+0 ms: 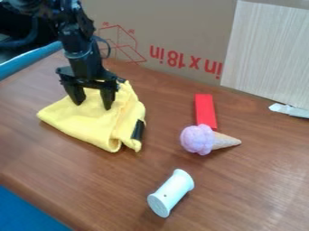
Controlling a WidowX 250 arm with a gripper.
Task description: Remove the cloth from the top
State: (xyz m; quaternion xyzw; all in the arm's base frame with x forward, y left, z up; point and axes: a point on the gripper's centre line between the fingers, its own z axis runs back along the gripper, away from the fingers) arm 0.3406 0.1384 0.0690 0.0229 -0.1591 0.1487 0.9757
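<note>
yellow cloth (84,124): bunched at centre left, perhaps draped over something
gripper (93,105): aimed down at it, upper left, jaws parted, so cloth can be pinched
black piece (138,130): seen at its right edge, possibly part-covered

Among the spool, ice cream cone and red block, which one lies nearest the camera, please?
The white spool, on its side; the ice cream cone and red block both lie farther back.

The table (78,180) holds spool (171,193), cone (198,139) and red block (206,111).
</note>
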